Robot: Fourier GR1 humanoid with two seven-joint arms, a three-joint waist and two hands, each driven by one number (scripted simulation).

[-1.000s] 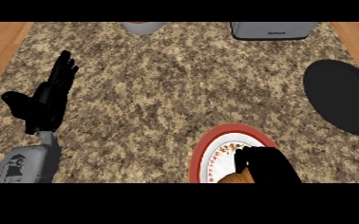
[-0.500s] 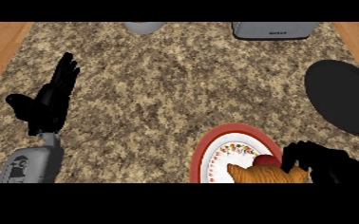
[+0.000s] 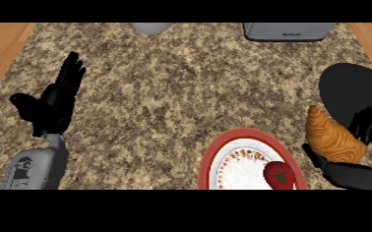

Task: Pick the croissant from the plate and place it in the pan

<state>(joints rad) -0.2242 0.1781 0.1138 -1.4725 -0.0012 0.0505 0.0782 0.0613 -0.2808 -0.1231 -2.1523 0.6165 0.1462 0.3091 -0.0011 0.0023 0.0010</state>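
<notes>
At the counter's right edge, the right hand [image 3: 341,169] curls round the croissant [image 3: 330,138], holding it off the red-rimmed plate [image 3: 218,155] and just short of the black pan [image 3: 345,91]. A tomato [image 3: 278,174] sits on the plate. The left hand [image 3: 54,103] rests at the left, fingers straight and spread. A broad stretch of speckled counter [image 3: 189,78] lies between them; a grey appliance [image 3: 287,31] sits at the far edge.
</notes>
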